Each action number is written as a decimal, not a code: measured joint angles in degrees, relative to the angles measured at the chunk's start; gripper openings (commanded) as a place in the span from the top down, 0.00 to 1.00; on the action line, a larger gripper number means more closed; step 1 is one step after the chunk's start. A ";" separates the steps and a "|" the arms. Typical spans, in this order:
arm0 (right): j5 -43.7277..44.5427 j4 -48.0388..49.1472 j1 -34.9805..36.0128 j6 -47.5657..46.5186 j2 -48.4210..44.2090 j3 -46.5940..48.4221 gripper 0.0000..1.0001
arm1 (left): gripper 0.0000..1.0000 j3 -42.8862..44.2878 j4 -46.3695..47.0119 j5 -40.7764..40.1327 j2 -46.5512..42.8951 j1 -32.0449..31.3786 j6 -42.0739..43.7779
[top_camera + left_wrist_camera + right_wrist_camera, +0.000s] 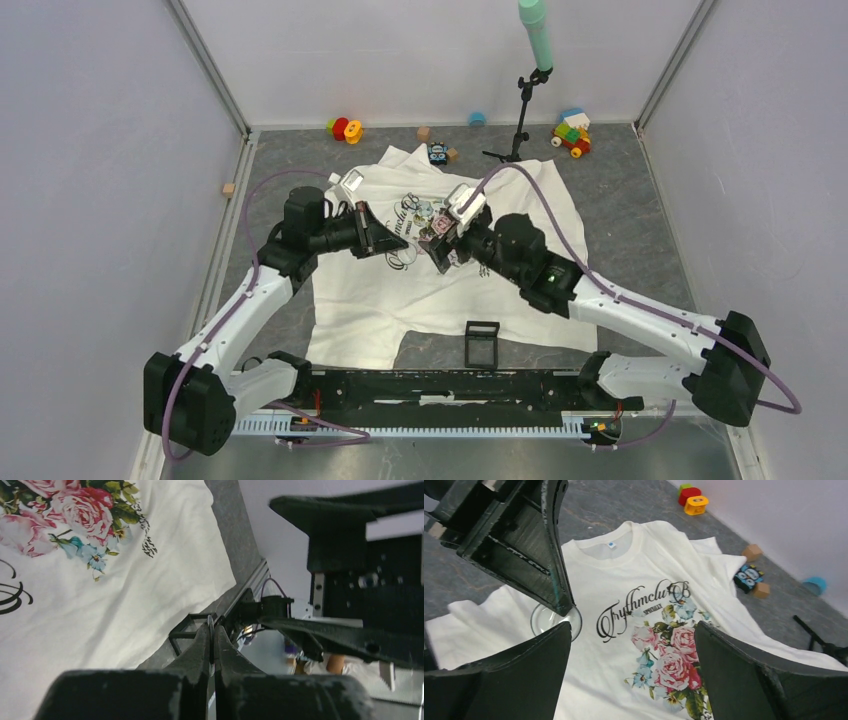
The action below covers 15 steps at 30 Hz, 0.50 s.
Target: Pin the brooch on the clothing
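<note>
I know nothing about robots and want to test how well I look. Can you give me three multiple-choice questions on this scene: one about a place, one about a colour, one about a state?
1. Where is the small black-and-blue toy?
A. on the rose print
B. at the T-shirt's far edge, beside a wooden cube
C. on the near hem

2. What colour is the script lettering on the chest?
A. red
B. gold
C. black

3. How do the right arm's jaws stand?
A. wide open, empty
B. shut on the shirt
C. shut on the toy

Answers:
1 B: the top view shows it there, by the cube.
2 C: the right wrist view shows black script.
3 A: that view shows them far apart, nothing between.
</note>
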 measured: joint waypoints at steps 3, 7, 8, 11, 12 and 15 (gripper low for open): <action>-13.94 -0.57 -6.84 4.48 -0.17 -0.13 0.12 | 0.98 1.70 -1.55 4.44 0.39 0.00 4.61; -31.41 0.35 -11.82 10.73 0.33 -1.27 0.23 | 0.98 2.34 -4.81 9.20 -0.26 0.00 10.84; -34.93 0.74 -12.33 12.07 0.72 -1.29 0.27 | 0.98 2.34 -5.70 10.14 -0.50 0.00 12.09; -43.58 2.45 -12.63 15.76 2.19 -1.33 0.36 | 0.98 2.34 -7.37 13.05 -1.07 -0.04 14.62; -45.48 2.97 -12.63 16.55 2.58 -1.38 0.40 | 0.98 2.34 -7.58 14.08 -1.16 -0.07 15.26; -49.88 4.83 -12.55 19.47 3.67 -2.01 0.47 | 0.98 2.34 -8.02 16.20 -1.25 -0.52 16.52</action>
